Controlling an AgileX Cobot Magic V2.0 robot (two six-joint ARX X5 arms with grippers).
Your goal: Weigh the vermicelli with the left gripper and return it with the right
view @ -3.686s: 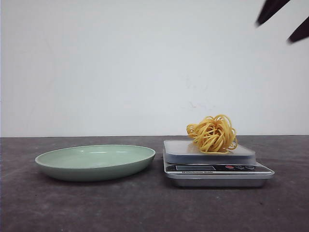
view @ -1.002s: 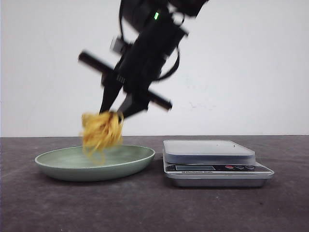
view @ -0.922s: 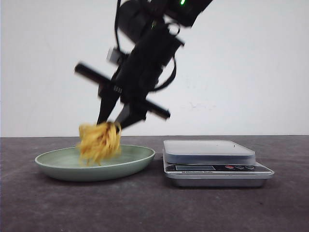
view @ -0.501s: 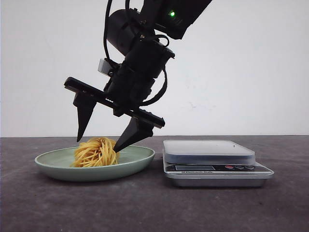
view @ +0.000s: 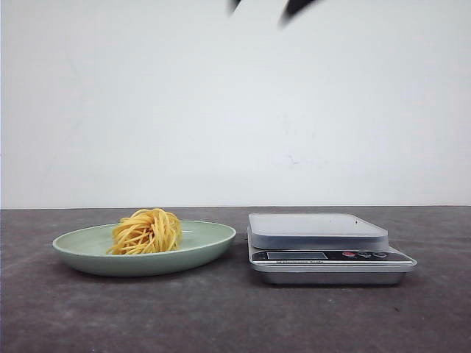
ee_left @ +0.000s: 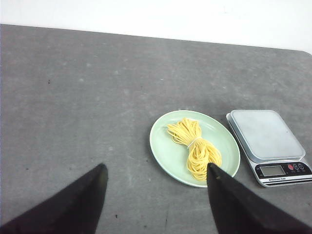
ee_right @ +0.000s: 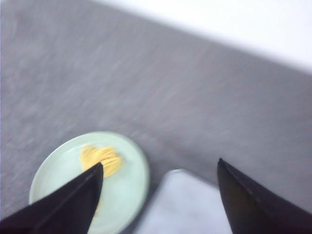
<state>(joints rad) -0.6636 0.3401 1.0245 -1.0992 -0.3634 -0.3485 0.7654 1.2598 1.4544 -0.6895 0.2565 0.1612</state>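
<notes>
The vermicelli [view: 147, 231], a yellow-orange bundle of noodle strands, lies in the pale green plate [view: 210, 243] at the left of the table. It also shows in the left wrist view [ee_left: 195, 146] and, blurred, in the right wrist view [ee_right: 103, 159]. The scale [view: 324, 246] stands right of the plate with a bare platform. My right gripper [view: 265, 7] is open and empty, high up, only its fingertips [view: 294, 7] showing at the top edge. My left gripper [ee_left: 156, 195] is open and empty, high above the table.
The scale also shows in the left wrist view [ee_left: 267, 141] and the right wrist view [ee_right: 185, 204]. The plate shows in the left wrist view [ee_left: 165, 146]. A white wall stands behind the dark grey table [view: 221, 316].
My right gripper carried the vermicelli from the scale to the plate, let it go there, opened and rose almost out of the front view. The vermicelli now rests in the plate.
</notes>
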